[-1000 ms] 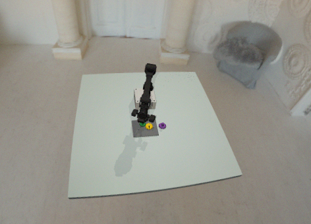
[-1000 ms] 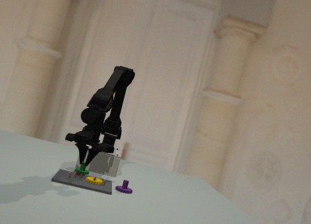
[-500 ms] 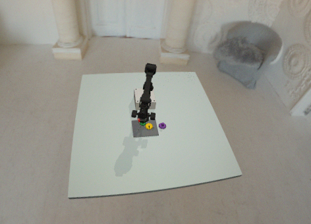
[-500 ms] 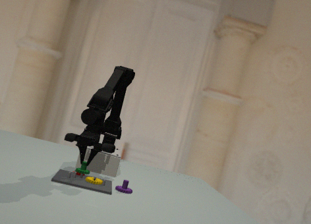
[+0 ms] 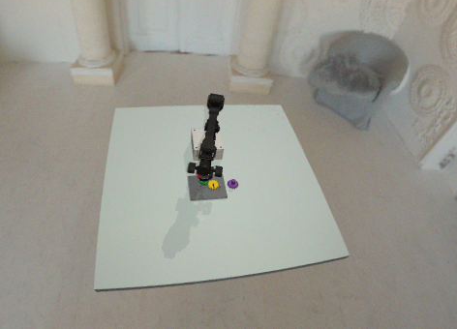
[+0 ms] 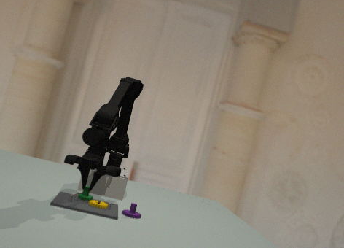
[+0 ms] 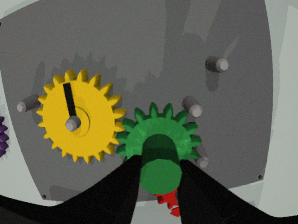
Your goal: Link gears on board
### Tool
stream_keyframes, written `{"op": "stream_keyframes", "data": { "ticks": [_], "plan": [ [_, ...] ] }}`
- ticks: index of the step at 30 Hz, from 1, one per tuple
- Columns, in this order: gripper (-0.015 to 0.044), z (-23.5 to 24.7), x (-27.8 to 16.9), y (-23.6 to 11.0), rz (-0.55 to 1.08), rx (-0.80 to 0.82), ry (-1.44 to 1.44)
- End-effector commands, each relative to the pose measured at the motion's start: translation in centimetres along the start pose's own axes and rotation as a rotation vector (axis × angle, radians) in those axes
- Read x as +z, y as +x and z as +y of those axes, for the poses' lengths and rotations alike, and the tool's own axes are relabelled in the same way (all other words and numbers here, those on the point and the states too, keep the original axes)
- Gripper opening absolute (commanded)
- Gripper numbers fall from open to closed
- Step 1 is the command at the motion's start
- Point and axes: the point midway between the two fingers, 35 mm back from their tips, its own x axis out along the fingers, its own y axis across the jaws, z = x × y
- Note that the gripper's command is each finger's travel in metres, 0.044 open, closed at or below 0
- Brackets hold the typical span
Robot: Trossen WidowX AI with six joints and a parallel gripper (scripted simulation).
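My gripper [image 6: 87, 189] [image 7: 160, 165] is shut on the upright handle of the green gear [image 5: 204, 183] [image 6: 85, 197] [image 7: 159, 122], over the back part of the grey board [image 5: 208, 195] [image 6: 80, 210] [image 7: 100, 30]. Whether the green gear is on a peg is hidden. Its teeth are right beside those of the yellow gear [image 5: 211, 184] [image 6: 98, 204] [image 7: 97, 120] with the black stripe. The red gear [image 7: 167, 198] shows only partly, behind the green handle and fingers. A purple gear [image 5: 232, 184] [image 6: 132, 214] [image 7: 2, 137] stands on the table beside the board.
Bare pegs show in the wrist view: one peg [image 7: 222, 65] far right, one peg [image 7: 195, 110] right of the green gear, one peg [image 7: 202, 161] close to its teeth, and one peg [image 7: 21, 106] left of the yellow gear. A pale box [image 5: 198, 138] stands behind the board.
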Motion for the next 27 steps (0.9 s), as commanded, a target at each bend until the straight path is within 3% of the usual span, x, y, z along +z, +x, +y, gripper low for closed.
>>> {"op": "stream_keyframes", "data": {
  "ticks": [1,12,27],
  "plan": [
    [0.0000,0.07,-0.19,0.13,0.001,0.000,0.092],
    [0.0000,-0.14,-0.10,0.17,0.001,0.000,0.300],
    [0.0000,0.02,-0.28,0.37,0.001,0.000,0.070]
  ]
}}
